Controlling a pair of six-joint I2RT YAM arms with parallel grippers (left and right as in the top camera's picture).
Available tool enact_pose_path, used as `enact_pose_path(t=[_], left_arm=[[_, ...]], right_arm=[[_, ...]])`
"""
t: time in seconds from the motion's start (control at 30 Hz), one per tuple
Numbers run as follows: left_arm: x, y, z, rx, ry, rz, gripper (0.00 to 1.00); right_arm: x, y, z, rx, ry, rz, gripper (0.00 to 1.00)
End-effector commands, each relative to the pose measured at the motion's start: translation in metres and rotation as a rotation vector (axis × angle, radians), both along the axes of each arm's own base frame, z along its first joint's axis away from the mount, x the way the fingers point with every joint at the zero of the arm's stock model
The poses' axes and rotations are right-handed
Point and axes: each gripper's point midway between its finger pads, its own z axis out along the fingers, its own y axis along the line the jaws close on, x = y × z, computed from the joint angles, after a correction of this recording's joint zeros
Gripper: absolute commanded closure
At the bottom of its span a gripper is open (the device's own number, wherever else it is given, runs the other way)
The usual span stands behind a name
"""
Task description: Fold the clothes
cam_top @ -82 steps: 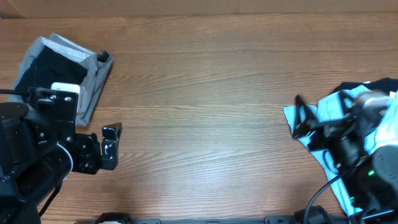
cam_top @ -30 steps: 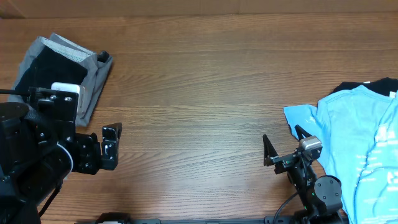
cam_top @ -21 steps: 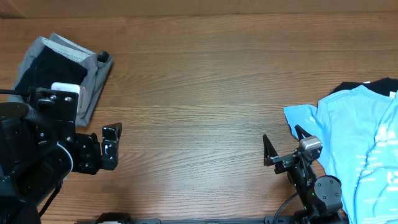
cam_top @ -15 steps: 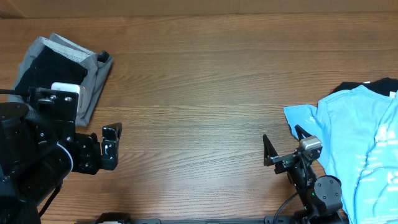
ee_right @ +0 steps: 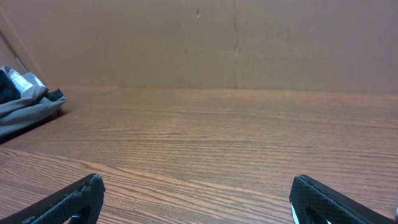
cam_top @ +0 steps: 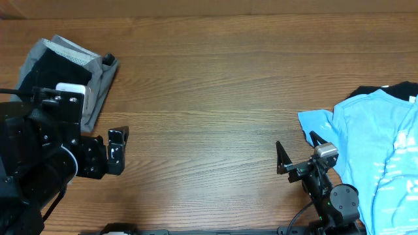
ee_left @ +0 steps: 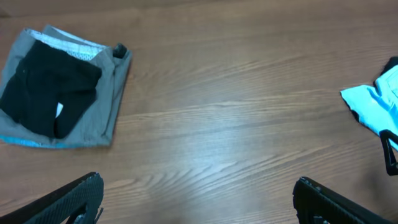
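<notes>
Since the earlier overhead picture the right arm has pulled back off the light blue T-shirt (cam_top: 372, 140) and come down lower beside it. The left arm has barely shifted.

Overhead: the right end effector (cam_top: 297, 151) stands spread wide and empty, just beside the shirt's left-pointing sleeve corner. The left end effector (cam_top: 108, 153) is also spread and holds nothing. The blue shirt lies rumpled at the right edge, cut off by the frame. Its long axis seems to run near to far, its print toward the near right. A black T-shirt (cam_top: 379, 91) peeks out beneath its far side, so a pinch there may lift both layers. A sweep could also snag the sleeve corner and drag the shirt askew.

Left wrist: the grey shorts (ee_left: 112, 99) lie folded at far left with a black garment (ee_left: 50, 87) on top, well apart from the blue corner at right.

Right wrist: spread fingers frame bare wood, and only the shorts' edge shows at left.
</notes>
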Motion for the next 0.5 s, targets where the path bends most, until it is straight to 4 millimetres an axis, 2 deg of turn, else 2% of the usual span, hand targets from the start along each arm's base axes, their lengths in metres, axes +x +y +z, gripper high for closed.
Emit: enact_pose_path(t=[0.0, 0.23, 0.47], left_arm=[[0.005, 0.001, 0.007, 0.000, -0.040, 0.016, 0.00], [0.003, 0.004, -0.003, 0.014, -0.026, 0.025, 0.00], [0.038, -0.005, 0.002, -0.017, -0.257, -0.020, 0.00]], right_arm=[[0.000, -0.001, 0.003, 0.007, -0.015, -0.006, 0.00], [0.000, -0.001, 0.003, 0.007, -0.015, -0.005, 0.00], [0.000, -0.001, 0.003, 0.007, -0.014, -0.005, 0.00]])
